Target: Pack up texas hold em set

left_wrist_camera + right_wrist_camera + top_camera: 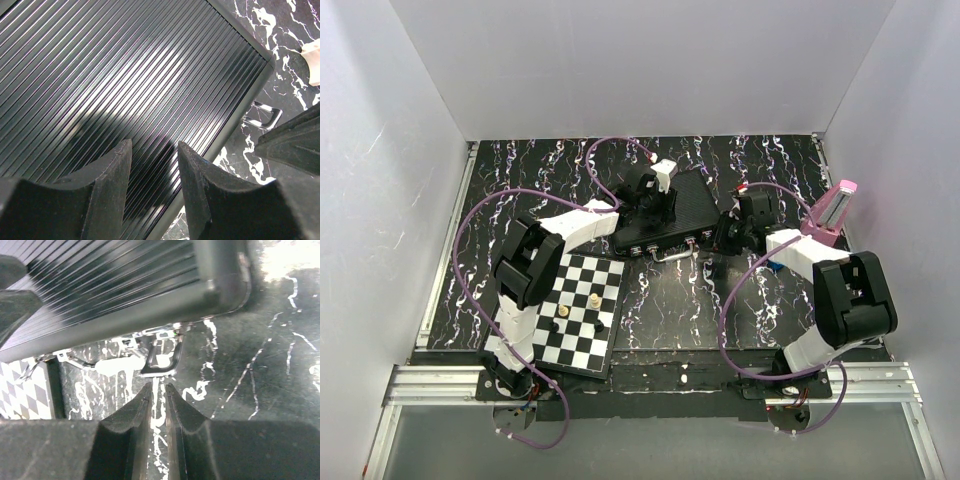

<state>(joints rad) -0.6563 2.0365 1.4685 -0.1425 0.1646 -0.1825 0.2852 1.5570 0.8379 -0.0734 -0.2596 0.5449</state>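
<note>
From above, the closed briefcase [685,205] lies at the back middle of the table [520,170]. In the left wrist view, the left gripper [152,145] hangs part-open and empty over its ribbed lid, and would do best to press flat. In the right wrist view, the right gripper [158,386], narrowed to a slit and empty, should meet the silver latch [162,357] squarely; no writing is legible.

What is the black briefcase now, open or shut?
Shut. The briefcase lies flat, ribbed lid down on the base; nothing of its inside shows. Whether the latches are fastened, cannot tell.
</note>
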